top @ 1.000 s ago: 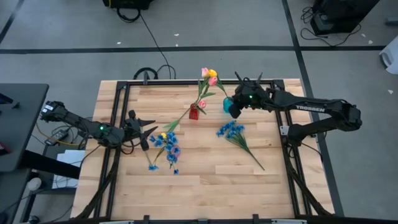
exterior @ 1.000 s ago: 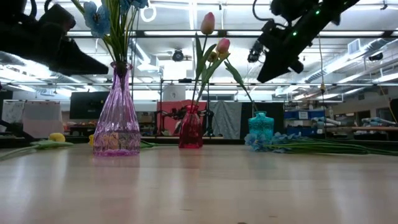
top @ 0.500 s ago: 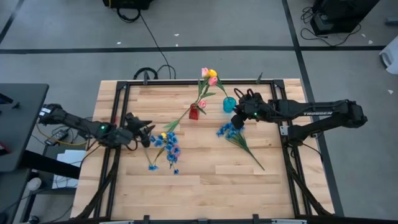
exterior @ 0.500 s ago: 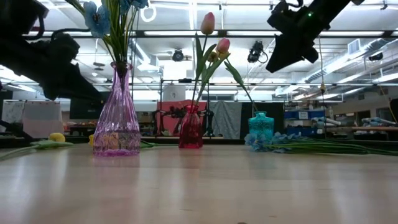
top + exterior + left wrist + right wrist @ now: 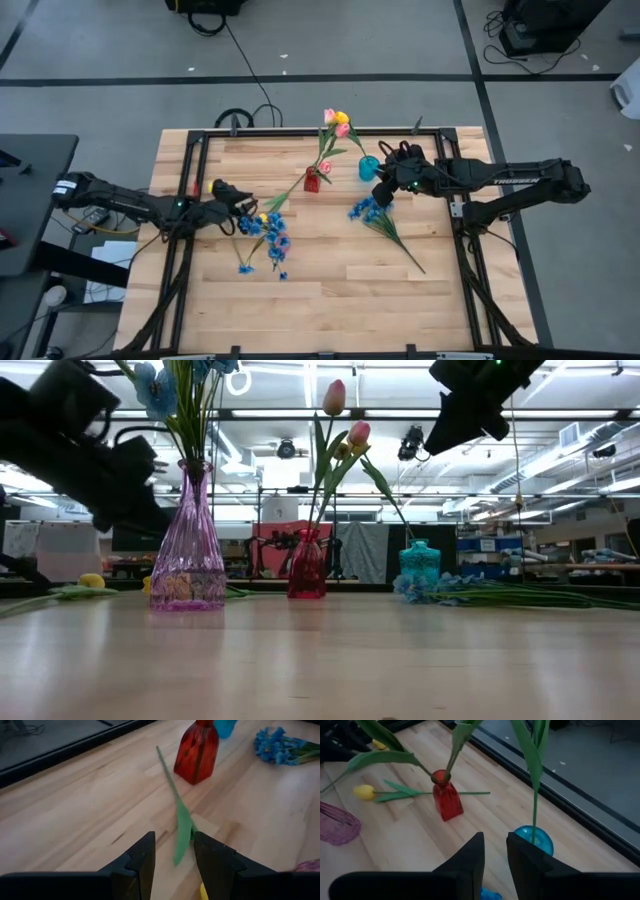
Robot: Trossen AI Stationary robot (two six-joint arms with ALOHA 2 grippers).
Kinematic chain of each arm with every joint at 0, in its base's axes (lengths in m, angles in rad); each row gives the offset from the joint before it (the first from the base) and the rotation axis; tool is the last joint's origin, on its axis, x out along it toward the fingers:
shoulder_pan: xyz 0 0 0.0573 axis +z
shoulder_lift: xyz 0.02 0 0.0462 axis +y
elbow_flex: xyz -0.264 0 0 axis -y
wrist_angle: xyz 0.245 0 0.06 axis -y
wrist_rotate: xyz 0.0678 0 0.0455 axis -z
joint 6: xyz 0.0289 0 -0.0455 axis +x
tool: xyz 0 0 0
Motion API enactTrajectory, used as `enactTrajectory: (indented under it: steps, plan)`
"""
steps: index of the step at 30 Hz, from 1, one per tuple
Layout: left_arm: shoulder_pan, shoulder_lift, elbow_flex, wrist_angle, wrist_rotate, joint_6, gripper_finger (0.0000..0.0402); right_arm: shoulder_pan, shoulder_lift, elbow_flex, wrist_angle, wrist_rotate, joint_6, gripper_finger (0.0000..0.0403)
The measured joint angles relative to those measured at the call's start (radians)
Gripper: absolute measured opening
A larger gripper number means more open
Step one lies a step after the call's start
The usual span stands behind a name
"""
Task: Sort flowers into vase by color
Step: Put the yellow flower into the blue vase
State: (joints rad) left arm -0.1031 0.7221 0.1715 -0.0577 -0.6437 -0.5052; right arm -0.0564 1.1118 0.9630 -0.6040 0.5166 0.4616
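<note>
A yellow tulip (image 5: 262, 217) lies on the table, its stem (image 5: 167, 772) running toward the red vase (image 5: 311, 181), which holds pink tulips (image 5: 345, 415). My left gripper (image 5: 174, 855) hovers open, low over the tulip's leaf (image 5: 183, 827) next to its head, touching nothing. A purple vase (image 5: 188, 545) holds blue blossoms. A teal vase (image 5: 369, 167) holds one tulip stem. A loose blue sprig (image 5: 375, 210) lies right of centre. My right gripper (image 5: 494, 857) hangs open and empty above the table between the teal vase and the sprig.
A black frame (image 5: 300, 133) runs along the table's far, left and right edges. Bare wood fills the near half of the table (image 5: 330, 300). Blue blossoms (image 5: 245, 268) spread out from the purple vase toward the near left.
My left gripper has sunk, moved toward the purple vase and the yellow tulip, and rolled. My right gripper has left the spot over the teal vase, gone a little toward the near edge and the loose blue sprig, and risen. No flower has moved.
</note>
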Motion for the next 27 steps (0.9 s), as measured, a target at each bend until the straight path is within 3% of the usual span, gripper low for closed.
enactTrajectory:
  steps: [5, 8, 12, 16, 20, 27]
  plan:
    - [0.106, 0.086, 0.000, 0.145, 0.132, 0.107, 0.0142, -0.005, 0.000, 0.000, 0.001, 0.003, -0.004, 0.0094]
    - [0.141, 0.121, 0.000, 0.140, 0.223, 0.111, 0.0142, -0.005, 0.000, 0.000, 0.001, -0.015, -0.012, 0.0094]
    - [0.143, 0.123, 0.030, 0.001, 0.322, 0.080, 0.0142, -0.005, 0.000, 0.000, -0.002, -0.039, -0.026, 0.0094]
    - [0.137, 0.122, 0.134, -0.226, 0.357, -0.007, 0.0142, -0.005, 0.004, -0.006, 0.026, -0.010, -0.070, 0.0094]
    - [0.100, 0.122, 0.210, -0.430, 0.362, -0.124, 0.0142, -0.005, 0.016, -0.093, 0.268, 0.020, -0.243, 0.0094]
    - [-0.032, 0.121, 0.280, -0.572, 0.341, -0.382, 0.0142, -0.056, 0.027, -0.253, 0.763, -0.186, -0.546, 0.0091]
